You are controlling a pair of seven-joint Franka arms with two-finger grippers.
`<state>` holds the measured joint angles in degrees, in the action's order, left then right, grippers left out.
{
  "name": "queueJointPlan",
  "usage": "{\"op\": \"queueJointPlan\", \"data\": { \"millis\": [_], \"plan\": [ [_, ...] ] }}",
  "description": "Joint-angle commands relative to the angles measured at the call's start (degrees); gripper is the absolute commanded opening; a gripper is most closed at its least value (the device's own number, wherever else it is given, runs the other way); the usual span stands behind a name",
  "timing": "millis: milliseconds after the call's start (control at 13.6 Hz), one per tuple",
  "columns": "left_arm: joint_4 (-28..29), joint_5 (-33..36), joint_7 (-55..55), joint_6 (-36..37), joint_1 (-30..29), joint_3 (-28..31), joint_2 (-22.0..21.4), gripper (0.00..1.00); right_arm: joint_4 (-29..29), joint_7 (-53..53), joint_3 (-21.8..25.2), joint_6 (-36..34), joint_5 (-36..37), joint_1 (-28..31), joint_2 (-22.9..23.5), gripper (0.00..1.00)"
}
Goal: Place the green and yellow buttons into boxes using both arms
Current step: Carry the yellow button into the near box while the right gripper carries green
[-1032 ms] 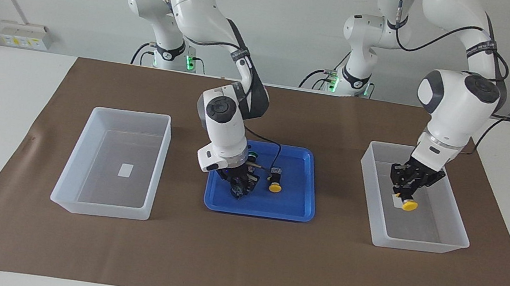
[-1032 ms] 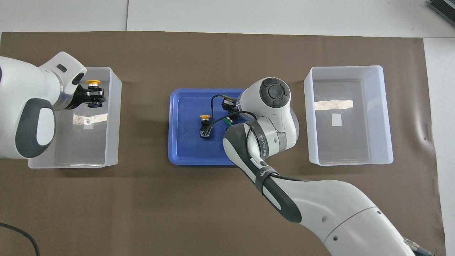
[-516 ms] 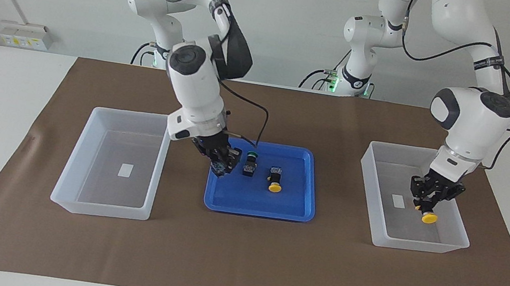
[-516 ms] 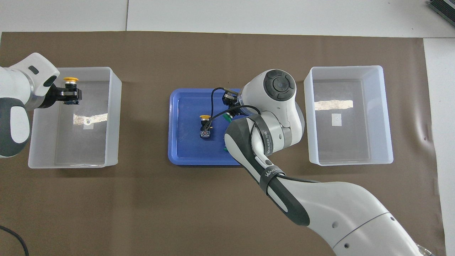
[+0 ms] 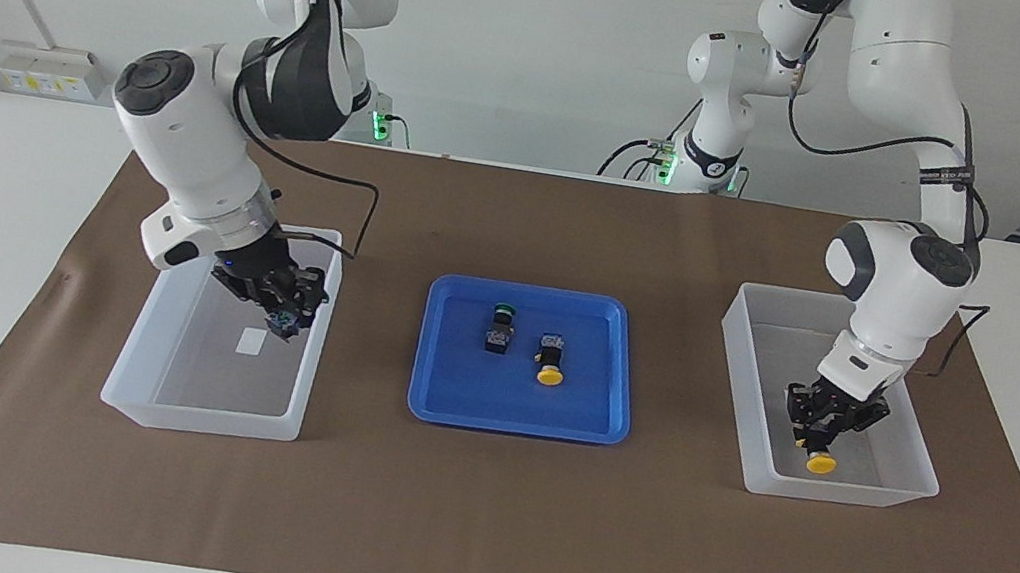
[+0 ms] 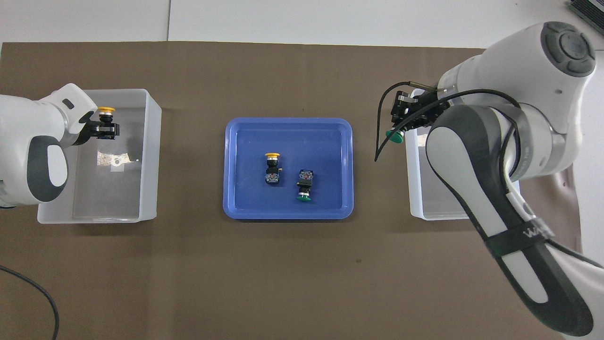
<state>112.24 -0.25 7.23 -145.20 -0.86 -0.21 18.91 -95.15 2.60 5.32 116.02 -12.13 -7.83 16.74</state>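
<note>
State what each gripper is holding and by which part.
Left gripper: yellow button, held by its black body. Right gripper: green button, also by its body.

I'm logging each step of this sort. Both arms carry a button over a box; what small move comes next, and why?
Probably lower a little, then open: the left gripper holds a yellow button low inside its box, and the right gripper holds a green button above the other box.

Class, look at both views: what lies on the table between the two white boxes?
The blue tray, holding one green button and one yellow button; both views show it.
</note>
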Motion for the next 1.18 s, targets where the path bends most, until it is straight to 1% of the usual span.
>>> {"op": "queueJointPlan", "data": {
  "millis": [0, 147, 221, 295, 369, 442, 590, 664, 737, 811, 885, 959, 1032, 1106],
  "plan": [
    [-0.35, 0.78, 0.33, -2.62, 0.42, 0.48, 1.04, 0.00, -7.04, -14.06, -0.83, 6.65, 0.62, 4.31, -0.75, 0.00],
    [-0.44, 0.78, 0.24, -5.35, 0.51, 0.48, 2.36, 0.00, -10.74, -20.58, -0.83, 11.57, 0.71, 6.25, -0.31, 0.00],
    [-0.44, 0.69, 0.24, -5.44, 0.51, 0.48, 2.36, 0.12, -12.41, -23.40, -0.83, 14.03, 0.97, 6.95, -0.13, 0.00],
    [-0.53, 0.69, -0.19, -5.53, 0.51, 0.48, 2.36, 0.43, -13.56, -25.26, -0.83, 15.79, 1.06, 7.39, 0.22, 0.00],
    [-0.62, 0.69, -0.20, -5.53, 0.51, 0.56, 2.36, 0.84, -14.70, -26.23, -0.83, 17.90, 1.14, 7.48, 0.57, 0.00],
    [-0.71, 0.69, -0.20, -5.53, 0.51, 0.56, 2.45, 1.00, -15.41, -26.42, -0.83, 20.01, 1.14, 7.57, 1.27, 0.00],
    [-1.06, 0.69, -0.20, -4.66, 0.51, 0.56, 1.84, 1.00, -15.59, -26.33, -0.83, 21.34, 1.14, 7.57, 2.85, 0.00],
    [-0.88, 0.69, -0.28, -4.13, 0.42, 0.56, 0.62, 1.00, -15.59, -26.50, -0.92, 23.44, 1.14, 7.66, 3.90, 0.16],
    [-0.79, 0.69, -0.37, -2.47, 0.51, 0.56, -1.48, 1.00, -15.85, -26.42, -0.92, 24.50, 1.14, 7.66, 4.35, 0.42],
    [-0.88, 0.69, -0.37, -0.28, 0.51, 0.56, -3.25, 1.00, -15.85, -26.33, -0.92, 24.25, 1.14, 7.66, 4.35, 0.66],
    [-0.88, 0.69, -0.46, 2.09, 0.68, 0.56, -5.00, 1.00, -15.77, -26.33, -0.92, 24.34, 1.14, 7.66, 4.35, 0.71],
    [-0.97, 0.69, -0.46, 5.51, 1.73, 0.56, -7.28, 1.00, -15.77, -26.33, -0.92, 24.08, 1.14, 7.66, 4.35, 0.80],
    [-0.97, 0.69, -0.98, 8.76, 2.78, 0.65, -9.22, 1.00, -15.68, -26.33, -0.92, 23.81, 1.14, 7.66, 4.26, 0.96],
    [-1.23, 0.69, -1.77, 11.92, 3.49, 0.56, -10.89, 1.00, -15.50, -25.98, -0.92, 23.29, 1.14, 7.40, 3.74, 1.00]
  ]
}}
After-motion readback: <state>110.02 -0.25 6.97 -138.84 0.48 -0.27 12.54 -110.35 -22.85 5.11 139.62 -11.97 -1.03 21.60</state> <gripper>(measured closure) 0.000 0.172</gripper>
